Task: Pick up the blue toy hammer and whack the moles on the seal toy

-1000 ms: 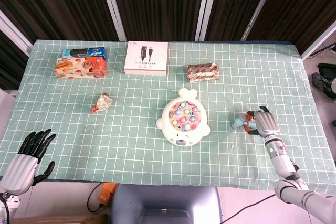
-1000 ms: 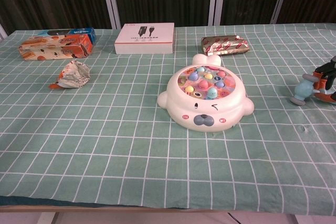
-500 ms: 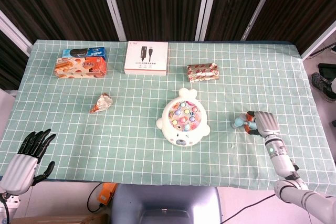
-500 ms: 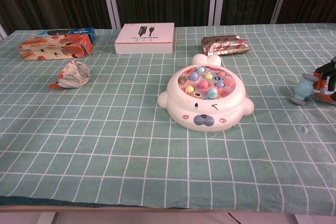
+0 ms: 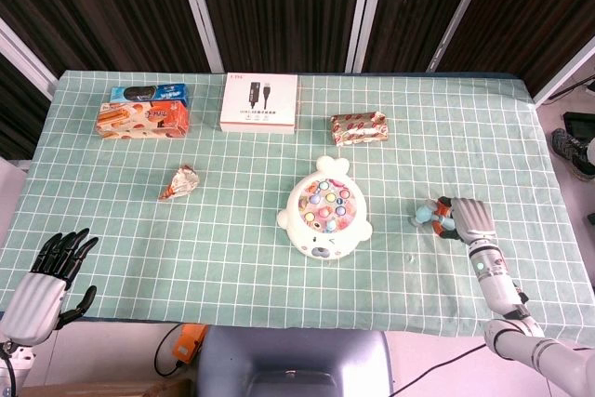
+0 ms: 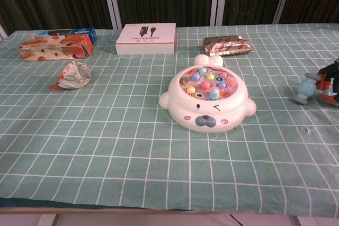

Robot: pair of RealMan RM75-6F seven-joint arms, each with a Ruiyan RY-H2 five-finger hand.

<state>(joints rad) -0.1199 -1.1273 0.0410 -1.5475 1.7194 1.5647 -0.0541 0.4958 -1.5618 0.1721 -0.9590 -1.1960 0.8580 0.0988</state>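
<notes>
The white seal toy [image 5: 323, 218] [image 6: 207, 100] with coloured moles sits at the table's middle. To its right lies the blue toy hammer [image 5: 427, 215] [image 6: 305, 90], head towards the seal, on the cloth. My right hand [image 5: 469, 218] [image 6: 331, 76] covers the orange handle with its fingers curled around it; the handle is mostly hidden. My left hand [image 5: 48, 275] hangs off the table's near left corner, fingers spread, holding nothing; the chest view does not show it.
Along the far side stand a blue and an orange snack box [image 5: 143, 111], a white cable box [image 5: 259, 103] and a foil snack pack [image 5: 359, 127]. A crumpled wrapper [image 5: 178, 182] lies left of the seal. The table's right edge is close to my right hand.
My right hand's fingers have curled down over the hammer's handle, and the hammer has stayed in place. The left hand has not moved.
</notes>
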